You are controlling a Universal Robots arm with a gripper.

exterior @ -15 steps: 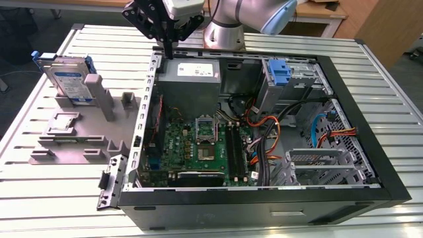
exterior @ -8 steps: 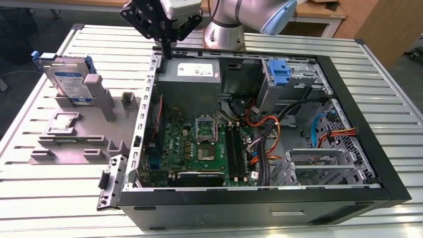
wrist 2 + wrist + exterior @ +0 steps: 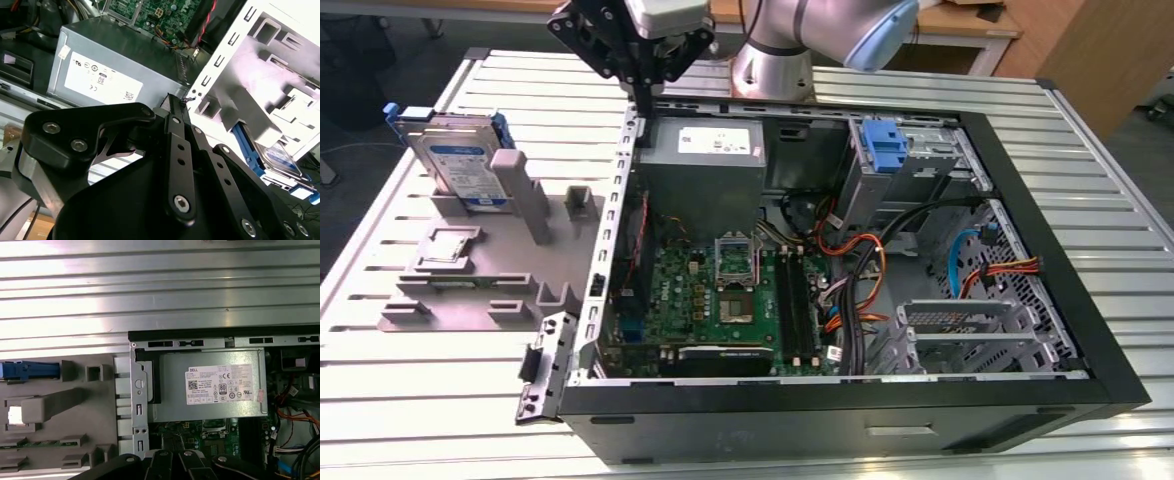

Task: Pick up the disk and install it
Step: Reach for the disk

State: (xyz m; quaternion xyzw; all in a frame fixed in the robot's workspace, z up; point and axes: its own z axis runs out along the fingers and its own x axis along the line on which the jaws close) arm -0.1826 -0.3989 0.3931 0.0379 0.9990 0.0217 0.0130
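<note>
Item: computer case (image 3: 854, 410), black, laid on its side on a slatted metal table (image 3: 427, 400) with the open side up, presumably so the bays can be reached from above. Inside, nearest: green motherboard (image 3: 720, 290); an empty metal drive cage (image 3: 974, 335) toward the exterior view's right, with loose orange and blue cables beside it. Outside the case, at the exterior view's left: grey fixture (image 3: 467, 280) with slots and posts. The disk (image 3: 460, 165) stands on edge at the fixture's far end, label face showing and blue rails at its edges; judged to be parked upright so that its flat sides offer a grasp from above. It is not yet picked up. Farther in the case: grey power supply (image 3: 707, 150) with white sticker; an upright blue bracket (image 3: 883, 145) without a drive, to its right in the exterior view. Farthest: gripper (image 3: 640, 90), fingers drawn together and holding nothing, pointing down over the case's far corner just beside the power supply, clear of the disk. It is carried by the silver arm (image 3: 827, 35).
</note>
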